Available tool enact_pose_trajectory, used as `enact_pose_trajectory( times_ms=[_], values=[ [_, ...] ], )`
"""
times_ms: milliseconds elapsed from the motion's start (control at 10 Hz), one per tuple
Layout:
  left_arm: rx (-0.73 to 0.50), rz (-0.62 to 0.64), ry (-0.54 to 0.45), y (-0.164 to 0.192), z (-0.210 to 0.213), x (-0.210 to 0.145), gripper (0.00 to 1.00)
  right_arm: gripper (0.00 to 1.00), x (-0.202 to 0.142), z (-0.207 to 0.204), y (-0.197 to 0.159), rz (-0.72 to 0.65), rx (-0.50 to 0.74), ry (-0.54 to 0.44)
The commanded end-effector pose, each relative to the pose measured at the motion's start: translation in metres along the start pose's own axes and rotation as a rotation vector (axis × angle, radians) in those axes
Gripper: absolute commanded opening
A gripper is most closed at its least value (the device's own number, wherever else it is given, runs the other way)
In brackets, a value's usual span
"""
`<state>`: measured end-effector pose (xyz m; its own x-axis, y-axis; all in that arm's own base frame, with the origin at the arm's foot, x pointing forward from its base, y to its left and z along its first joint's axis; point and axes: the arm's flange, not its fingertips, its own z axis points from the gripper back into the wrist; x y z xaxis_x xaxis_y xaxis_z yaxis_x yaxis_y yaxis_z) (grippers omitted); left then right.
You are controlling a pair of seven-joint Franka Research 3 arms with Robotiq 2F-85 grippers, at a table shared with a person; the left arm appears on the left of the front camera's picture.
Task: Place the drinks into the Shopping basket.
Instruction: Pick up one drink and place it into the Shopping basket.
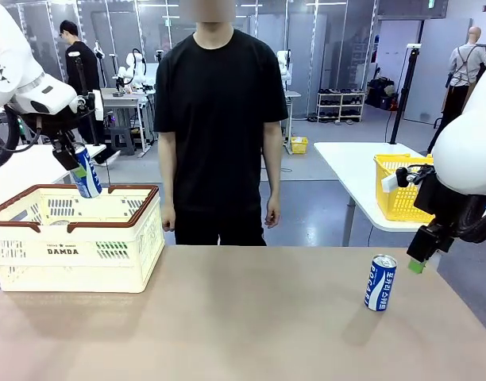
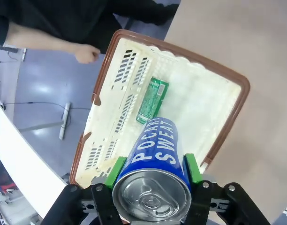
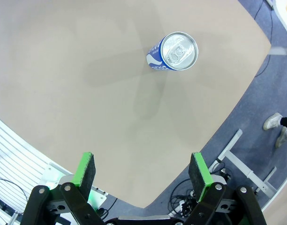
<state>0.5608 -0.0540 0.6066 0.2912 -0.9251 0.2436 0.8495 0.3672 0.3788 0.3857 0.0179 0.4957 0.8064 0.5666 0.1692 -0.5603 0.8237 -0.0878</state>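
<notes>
Drinks are in three places as I see it. My left gripper (image 1: 75, 165) (image 2: 153, 168) is clamped on a blue-and-white cylindrical metal can lettered POCARI SWEAT (image 1: 86, 172) (image 2: 155, 150), green pads pressed to either side of it. It holds that can tilted in the air over the large cream-white slotted plastic basket with a reddish-brown rim (image 1: 68, 255) (image 2: 242, 91). Through the left wrist camera I see a small green can with white markings (image 2: 153, 100) lying on its side on the basket floor. A second blue-and-white can (image 1: 379, 282) (image 3: 174, 51) stands upright on the tan tabletop (image 1: 227, 325) (image 3: 78, 70), well apart from the basket, over on the right side. My right gripper (image 1: 418, 263) (image 3: 142, 169) hangs near that can, jaws spread wide with nothing between them. A person in a black shirt (image 1: 219, 119) stands at the table's far edge.
</notes>
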Motion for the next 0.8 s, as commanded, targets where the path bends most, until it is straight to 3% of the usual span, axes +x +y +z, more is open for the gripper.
enact_pose_trajectory(
  times_ms=[0,300,700],
  values=[
    [0.02,-0.002,0.002,0.0,0.005,0.004,0.59,1.0,-0.001,0.002,-0.001,0.002,-0.001,0.004],
    [0.0,-0.005,-0.001,-0.001,0.0,0.003,0.59,1.0,-0.001,0.002,-0.001,0.002,-0.001,0.004],
    [-0.084,-0.036,0.022,0.036,-0.047,-0.021,0.59,1.0,-0.001,0.002,-0.001,0.002,-0.001,0.004]
  ],
)
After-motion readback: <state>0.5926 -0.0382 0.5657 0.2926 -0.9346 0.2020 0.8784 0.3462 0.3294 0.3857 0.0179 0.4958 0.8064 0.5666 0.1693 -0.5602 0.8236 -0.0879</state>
